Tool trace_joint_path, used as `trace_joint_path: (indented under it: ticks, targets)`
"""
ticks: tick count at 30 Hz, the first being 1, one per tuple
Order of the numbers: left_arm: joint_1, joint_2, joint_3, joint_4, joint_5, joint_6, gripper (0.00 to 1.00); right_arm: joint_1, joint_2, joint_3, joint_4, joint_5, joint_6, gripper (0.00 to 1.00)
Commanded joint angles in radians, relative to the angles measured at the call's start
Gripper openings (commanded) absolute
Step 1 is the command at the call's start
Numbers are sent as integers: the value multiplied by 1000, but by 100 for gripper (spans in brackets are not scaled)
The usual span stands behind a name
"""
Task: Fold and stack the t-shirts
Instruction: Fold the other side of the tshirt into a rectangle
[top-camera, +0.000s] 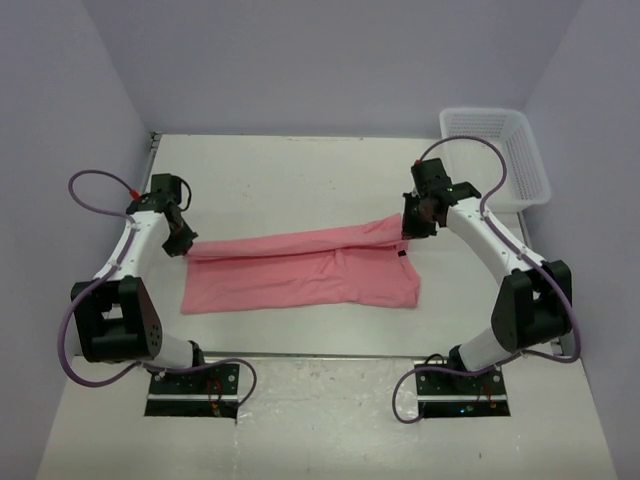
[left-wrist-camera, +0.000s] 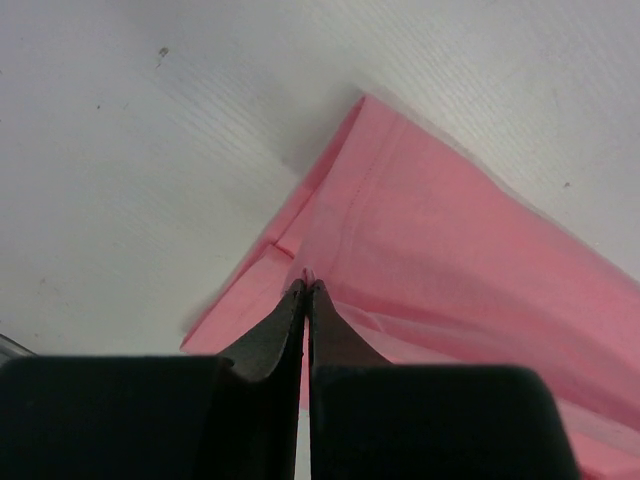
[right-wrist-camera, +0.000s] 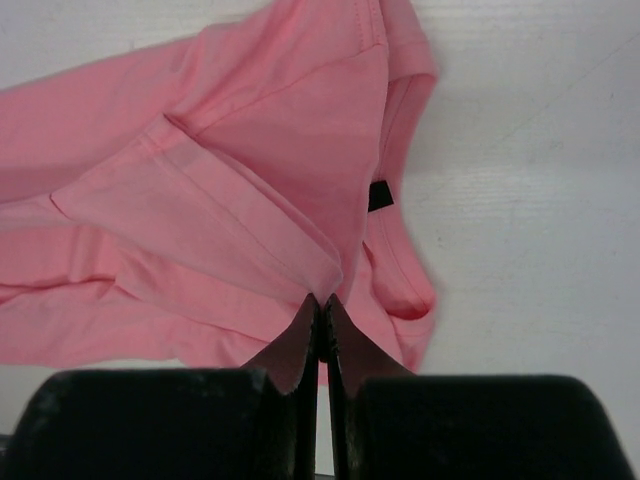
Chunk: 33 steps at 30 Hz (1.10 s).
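We locate the salmon-pink t-shirt (top-camera: 300, 275) on the white tabletop (top-camera: 300, 170), in the middle zone between the two arms. It lies as a wide band running left to right, with its far edge doubled over onto itself. Its near edge rests flat on the tabletop.

The left jaws are pressed together. In the left wrist view the two black tips meet on a seamed edge of the t-shirt, and a small nip of pink fabric shows between them. In the top view this grip sits at the far left corner of the garment, next to the left arm (top-camera: 135, 250).

The right jaws are also pressed together. In the right wrist view they pinch a folded, hemmed edge of the t-shirt, and the fabric fans out from the tips. In the top view the far right corner of the garment rises toward the wrist of the right arm (top-camera: 490, 245), and the far left corner is held up off the tabletop too.

A small black label (right-wrist-camera: 379, 195) sits on the fabric near the right end, beside a rounded hemmed opening.

A white plastic mesh basket (top-camera: 500, 150) stands at the far right corner of the tabletop, apart from the t-shirt.
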<state>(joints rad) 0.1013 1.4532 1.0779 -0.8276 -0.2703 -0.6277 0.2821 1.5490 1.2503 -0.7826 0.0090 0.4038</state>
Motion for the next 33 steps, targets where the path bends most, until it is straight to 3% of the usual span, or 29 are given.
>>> trace_joint_path:
  ticks: [1,2,3,5,6,7,8,9,10,13,15,16,17,18,19,22,23,25,29,33]
  targets:
    - [-3,-42,-22,-13,-9,-3,0,18,-58,-44,-1,17,26,0]
    - [-3,-45,-27,-21,-4,-4,1,26,-72,-63,-16,17,45,0]
    - [-3,-60,-42,-27,15,-7,16,38,-123,-84,-30,16,59,4]
    - [-6,-126,-91,-36,58,-23,51,126,-222,-196,-17,63,116,28]
    - [-15,-160,-104,-47,43,-35,53,150,-319,-228,5,75,139,81]
    - [-65,-197,-113,-48,19,-84,58,160,-349,-238,14,19,154,92]
    - [-93,-236,-118,-41,-7,-99,76,161,-365,-221,25,5,144,95]
    - [-147,-291,-110,-44,-80,-142,87,161,-348,-151,16,11,133,96]
    - [-203,-306,-90,-57,-120,-164,88,161,-324,-108,-3,40,121,96]
    - [-238,-301,-7,-68,-211,-172,89,161,-192,45,-66,115,63,95]
    - [-241,-243,36,-17,-167,-130,82,160,-115,136,-66,97,50,95]
    - [-239,-178,59,1,-106,-97,61,160,-37,162,-66,85,44,88]
    - [-239,-139,77,11,-71,-77,38,158,-2,187,-61,68,41,72]
    - [-241,-61,103,16,-17,-57,0,160,66,223,-40,50,33,1]
    - [-242,-60,111,19,-17,-55,0,158,100,242,-29,27,32,0]
    - [-249,53,105,79,84,-29,0,161,206,322,-6,-102,-12,0]
    - [-252,90,100,94,136,-27,0,161,274,346,-12,-118,-14,10]
    - [-271,111,91,151,155,-14,0,161,325,396,-21,-139,-28,45]
    - [-279,183,94,180,171,5,0,160,384,411,-20,-139,-42,75]
    - [-279,203,85,197,178,17,0,158,433,428,-38,-144,-43,72]
